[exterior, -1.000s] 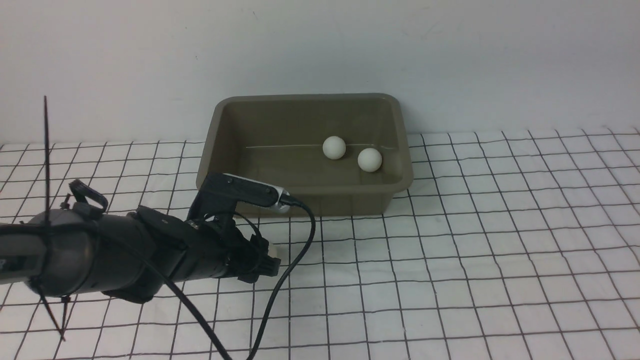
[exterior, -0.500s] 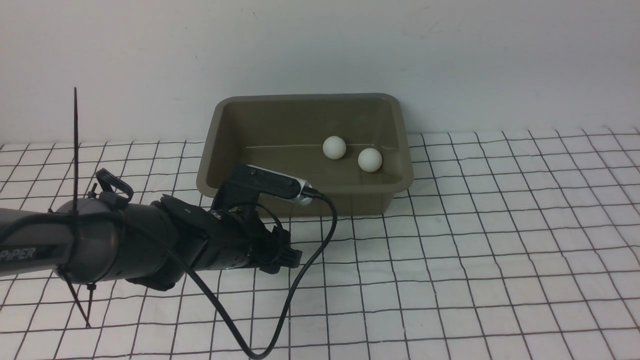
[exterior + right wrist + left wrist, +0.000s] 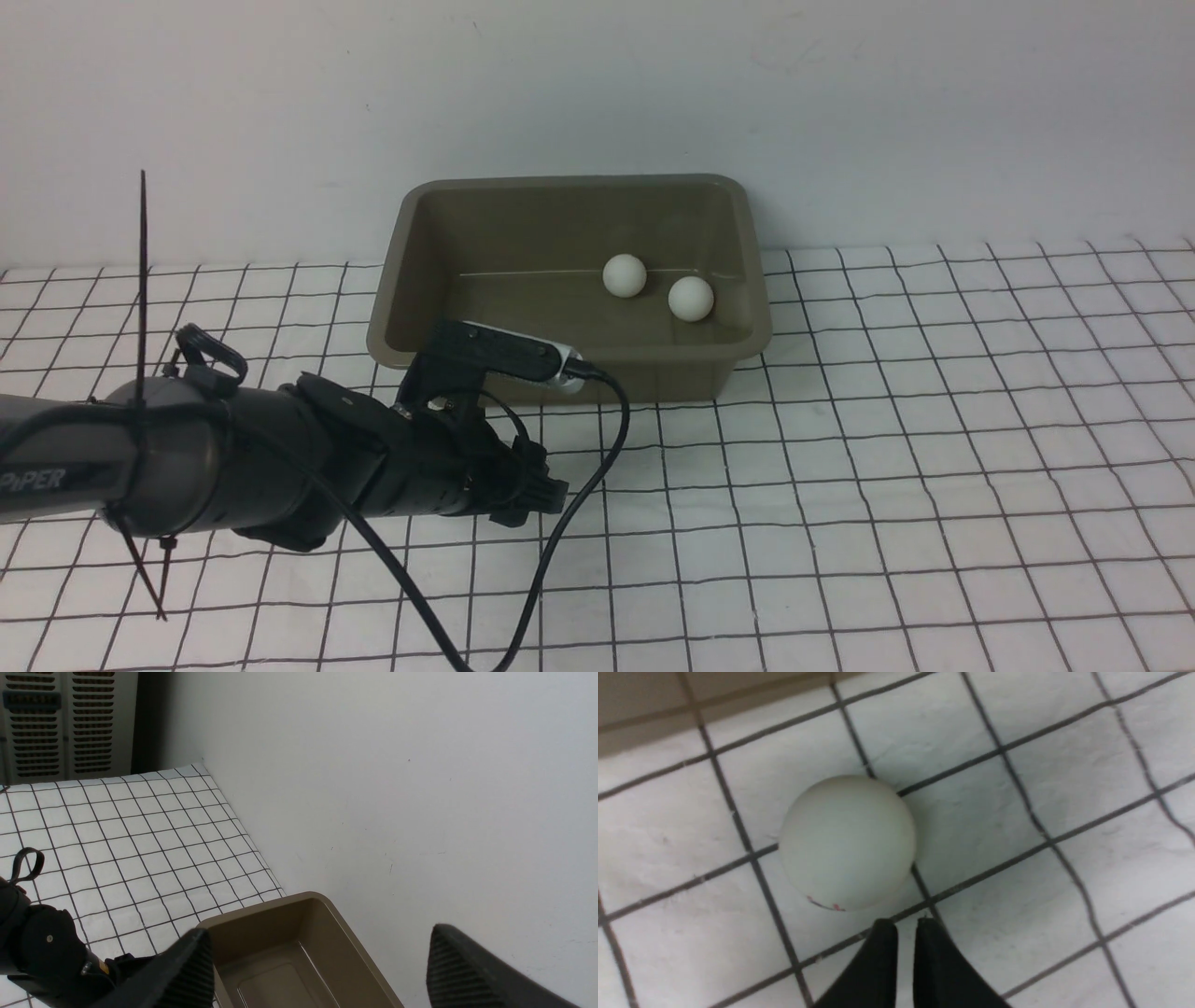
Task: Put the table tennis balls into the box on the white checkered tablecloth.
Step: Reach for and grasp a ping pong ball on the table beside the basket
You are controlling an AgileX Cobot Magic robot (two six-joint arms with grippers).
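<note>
Centrally, toward the far edge of a white checkered tablecloth (image 3: 887, 448), an olive-brown box (image 3: 569, 182) sits close to a plain pale wall (image 3: 597, 84). Two white table tennis balls lie inside it on the right half of its floor, near each other but apart: one ball (image 3: 624, 276) further back, the other ball (image 3: 691, 299) nearer and to the right.

A black left arm (image 3: 233, 457) reaches in low from the left, with a black cable (image 3: 560, 523) looping down from its wrist camera. Its left end effector (image 3: 537, 485) is down near the cloth, just in front of the box's near-left corner.

Seen from the left wrist, its two dark fingertips (image 3: 882, 933) are pinched almost together with only a thin slit between them, gripping nothing. A third ball (image 3: 847, 842) rests on the cloth right at those tips, outside them, with a small red mark on its lower side. This ball lies outside the box, near its wall.

Seen from the right wrist, the right end effector (image 3: 320, 947) is raised above the box, spread wide and empty.
</note>
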